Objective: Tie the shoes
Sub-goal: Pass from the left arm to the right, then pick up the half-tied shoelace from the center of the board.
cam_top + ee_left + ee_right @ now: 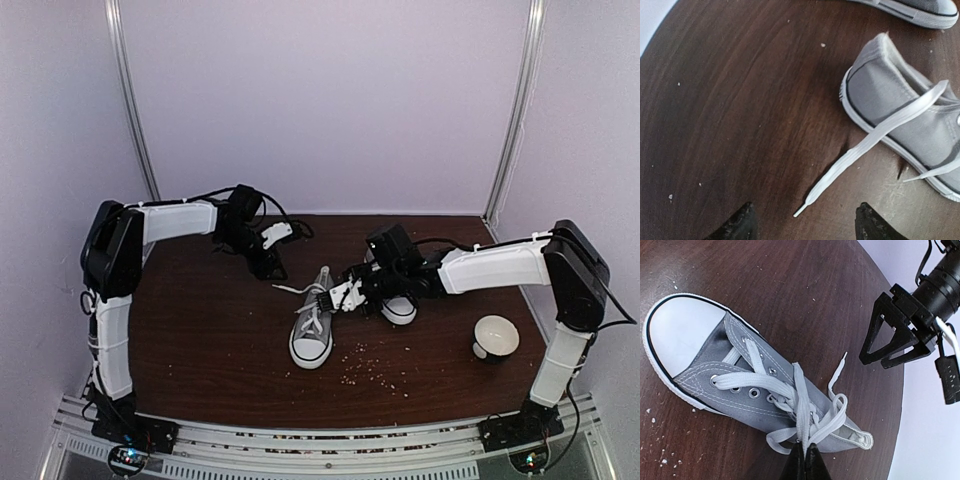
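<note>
Seen from above, the near shoe (311,335) lies on the surface (200,330) with the right claw (335,297) over it. The second shoe (400,308) is half hidden under that arm.

The left wrist shows the left claw (804,223) spread apart above a loose lace end (860,147); a shallow close would miss it.

The right wrist shows fingers (798,466) together, clamped on a lace strand (800,410). A hard pull could drag the shoe. Any knot is unreadable.

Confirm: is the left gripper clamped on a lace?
No, the left gripper stands open, and the lace end lies loose on the table, touched by neither finger.
</note>
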